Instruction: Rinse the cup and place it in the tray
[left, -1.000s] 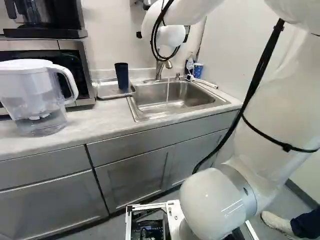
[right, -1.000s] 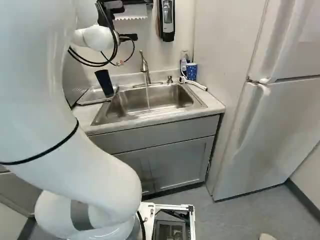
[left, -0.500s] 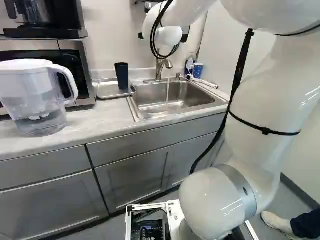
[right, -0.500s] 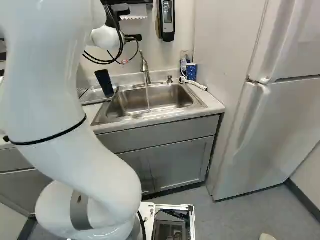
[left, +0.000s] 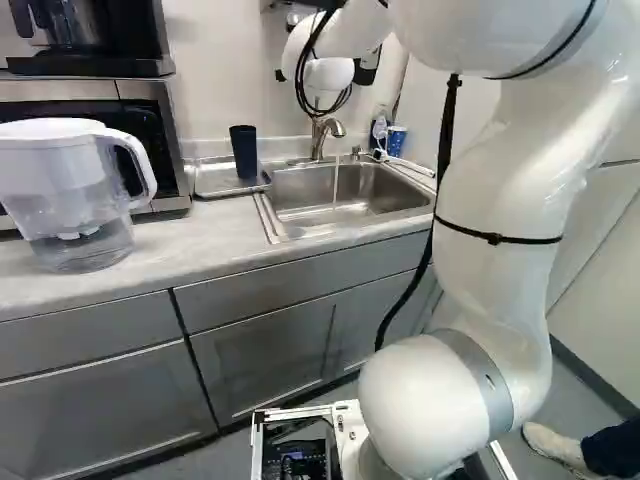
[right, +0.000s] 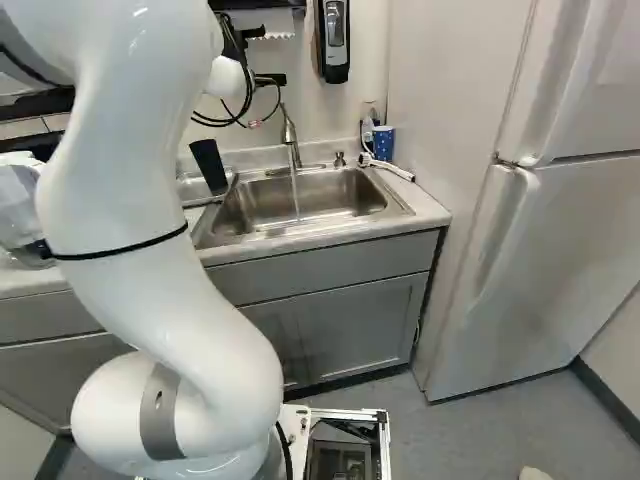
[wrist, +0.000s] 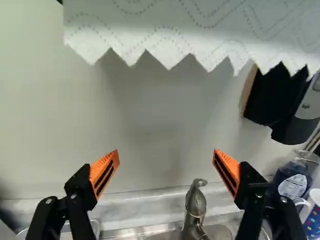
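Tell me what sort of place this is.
Probably a kitchenette or break room: a sink with its tap running, a refrigerator, and a water pitcher on the counter.

Right base view: the arm (right: 125, 160) partly hid the tray (right: 190, 191) and pitcher (right: 17, 208); the refrigerator (right: 545, 260) was cut off by the right edge.

the cup (left: 243, 152) is dark, plain and handleless, with straight sides that narrow toward the foot. it stands upright, probably mouth up, inside the tray (left: 211, 181), in the half nearer the sink (left: 266, 222). the tray is shallow, silvery and rectangular with rounded corners, lying flat on the pale counter (left: 195, 237) just beside the sink
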